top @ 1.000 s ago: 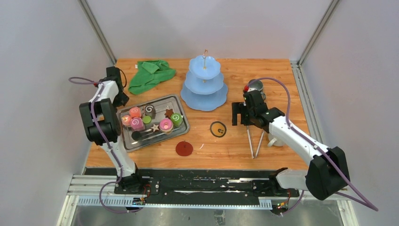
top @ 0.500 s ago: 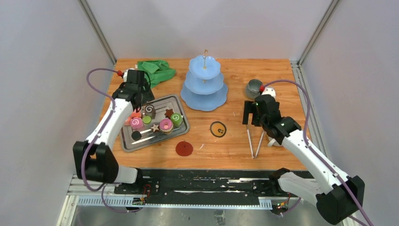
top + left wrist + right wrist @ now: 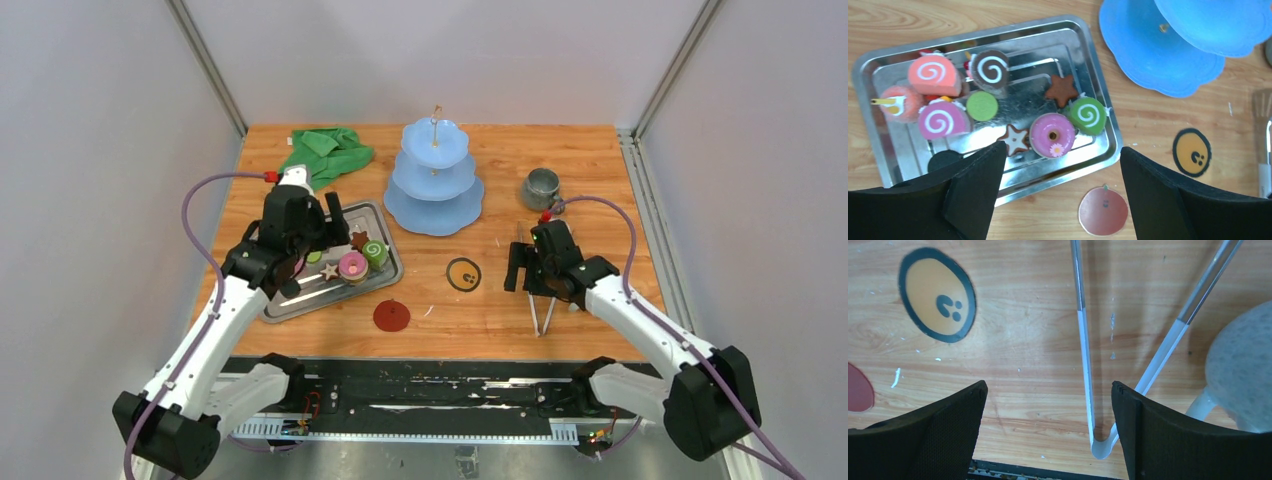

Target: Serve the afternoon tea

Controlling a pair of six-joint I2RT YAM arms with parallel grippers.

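Toy sweets lie on the steel tray [image 3: 1108, 150]: a pink swirl roll [image 3: 934, 75], a brown swirl roll [image 3: 990, 66], a green disc [image 3: 982, 105], a brown star [image 3: 1061, 90], a green swirl roll [image 3: 1088, 114], a pink donut [image 3: 1052, 135] and a black disc [image 3: 943, 160]. My left gripper [image 3: 322, 228] hovers open above the tray, holding nothing. The grey-green mug [image 3: 540, 187] stands at the back right. The white mug [image 3: 1243, 370] is beside my right gripper [image 3: 1049, 390], which hangs open over the table next to metal tongs [image 3: 1083, 340].
A blue three-tier stand [image 3: 434, 190] rises at the back centre. A green cloth [image 3: 325, 152] lies at the back left. An orange coaster [image 3: 463, 274] and a red coaster [image 3: 391, 316] lie flat between the tray and the tongs [image 3: 540, 310].
My left arm has swung from the table's left edge to above the tray, and its jaws have opened. My right arm has drawn back a little, still by the tongs.
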